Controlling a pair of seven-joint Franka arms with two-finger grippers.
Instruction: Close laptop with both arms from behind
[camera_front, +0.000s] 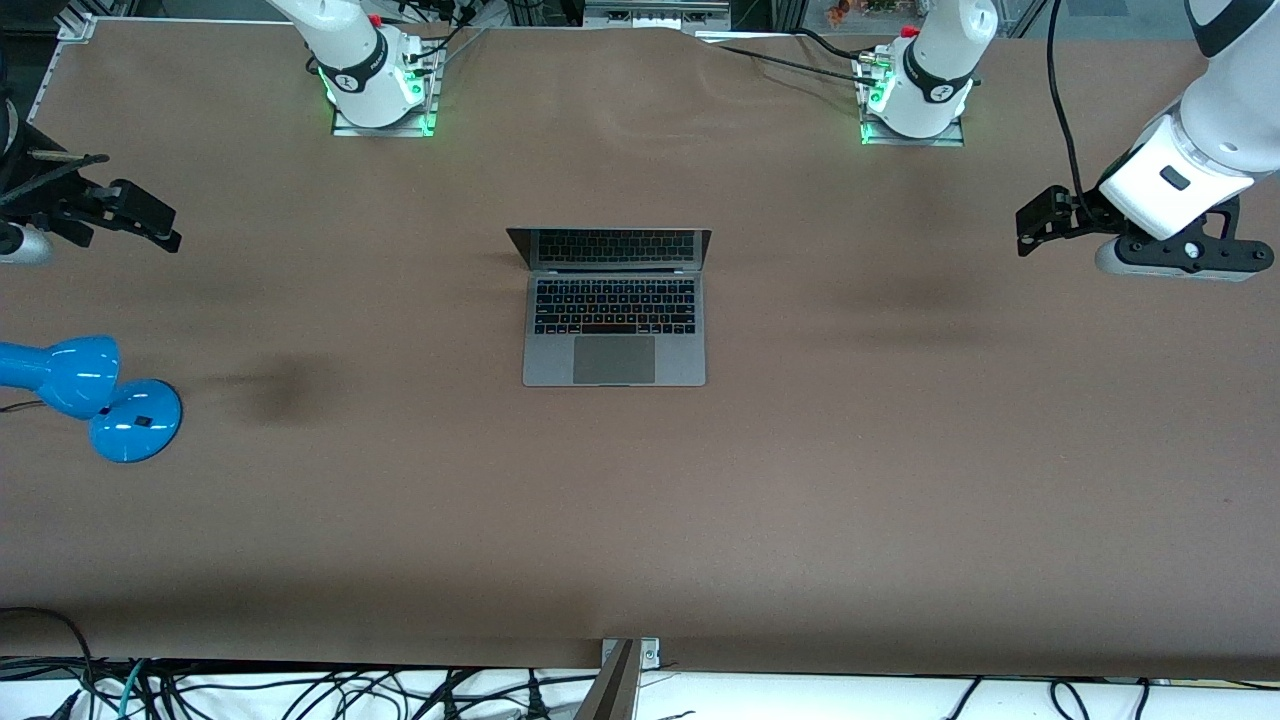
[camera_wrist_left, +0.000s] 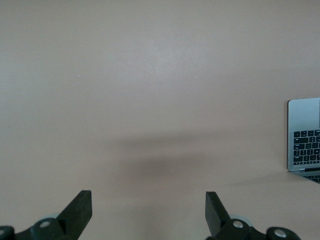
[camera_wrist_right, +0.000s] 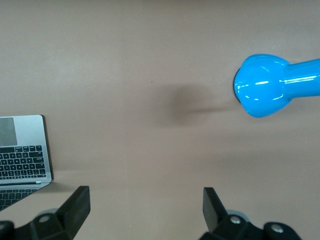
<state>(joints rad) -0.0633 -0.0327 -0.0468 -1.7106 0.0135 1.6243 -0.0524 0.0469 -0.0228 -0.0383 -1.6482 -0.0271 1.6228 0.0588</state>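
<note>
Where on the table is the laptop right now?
The laptop sits open mid-table in the front view, between the two arm bases and nearer the camera than them, untouched by either arm.

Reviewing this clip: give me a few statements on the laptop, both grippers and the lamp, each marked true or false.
1. The laptop is open, its screen raised. True.
2. The left gripper presses on the lid. False: it is over bare table toward the left arm's end, apart from the laptop.
3. The right gripper is open and holds nothing. True.
4. The blue desk lamp stands on the laptop's keyboard. False: it stands on the table toward the right arm's end.
5. The left gripper's fingers are clamped together. False: they are spread.
</note>
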